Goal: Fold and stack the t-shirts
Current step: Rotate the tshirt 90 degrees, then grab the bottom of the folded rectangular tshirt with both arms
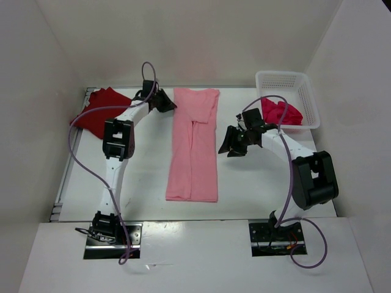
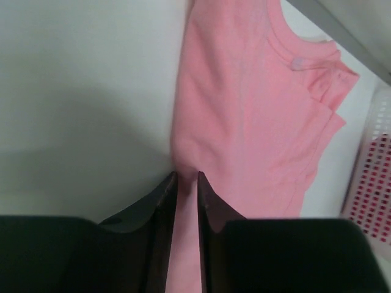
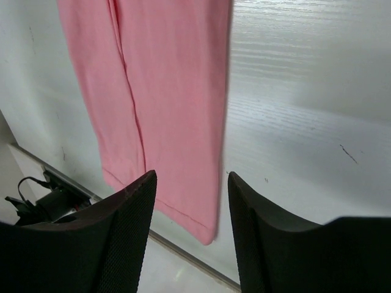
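Three shirts are in sight. The pink shirt lies flat in the middle of the counter, folded into one long strip. Its neck end is at the far edge and its bottom end points toward my two bases. The dark red shirt sits folded at the far left corner, apart from the pink one. The bright crimson shirt is bunched up inside the white basket at the far right corner.

My left arm reaches to the far left corner of the pink shirt. My left jaws are at the very edge of the pink cloth, near the neck end. They are almost pressed together, with only a thin slit. Pink shows in that slit. I cannot tell if they really pinch the cloth or just sit over it.

My right arm bends in from the right. My right jaws are just beside the right edge of the pink shirt, about halfway down it. They are half open and hold nothing. Through the gap I see the lower part of the pink strip.
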Motion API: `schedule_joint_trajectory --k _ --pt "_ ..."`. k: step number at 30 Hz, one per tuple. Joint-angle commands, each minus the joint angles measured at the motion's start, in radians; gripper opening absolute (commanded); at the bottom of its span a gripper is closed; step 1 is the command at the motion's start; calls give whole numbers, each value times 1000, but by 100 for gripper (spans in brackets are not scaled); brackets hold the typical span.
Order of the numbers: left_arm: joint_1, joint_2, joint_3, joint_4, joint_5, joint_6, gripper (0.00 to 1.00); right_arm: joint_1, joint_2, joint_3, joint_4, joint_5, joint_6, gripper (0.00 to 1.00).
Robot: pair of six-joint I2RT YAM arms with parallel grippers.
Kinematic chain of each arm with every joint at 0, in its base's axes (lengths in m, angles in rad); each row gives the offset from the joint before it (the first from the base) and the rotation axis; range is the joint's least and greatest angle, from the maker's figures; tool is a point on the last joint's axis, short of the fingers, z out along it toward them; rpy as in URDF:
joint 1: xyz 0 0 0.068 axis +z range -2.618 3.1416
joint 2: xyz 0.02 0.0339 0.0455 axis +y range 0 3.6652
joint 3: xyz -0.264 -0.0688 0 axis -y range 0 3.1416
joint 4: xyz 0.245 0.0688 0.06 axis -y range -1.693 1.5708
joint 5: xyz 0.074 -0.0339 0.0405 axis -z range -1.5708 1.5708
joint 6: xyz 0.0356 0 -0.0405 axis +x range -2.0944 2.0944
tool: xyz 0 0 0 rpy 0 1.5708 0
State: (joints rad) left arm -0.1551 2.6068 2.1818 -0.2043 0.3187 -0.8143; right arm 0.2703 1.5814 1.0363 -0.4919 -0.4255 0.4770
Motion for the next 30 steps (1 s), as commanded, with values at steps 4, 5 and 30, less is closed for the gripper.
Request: schedule_joint_trajectory --k 4,5,30 --pt "11 -192 -205 92 -26 16 66 -5 -112 -57 -2 -19 9 58" --pt "11 -276 -334 103 -44 26 80 -5 -121 -100 10 -35 34 58" --pt "-129 -1360 -1708 -149 140 -69 64 336 -231 -426 122 143 449 49"
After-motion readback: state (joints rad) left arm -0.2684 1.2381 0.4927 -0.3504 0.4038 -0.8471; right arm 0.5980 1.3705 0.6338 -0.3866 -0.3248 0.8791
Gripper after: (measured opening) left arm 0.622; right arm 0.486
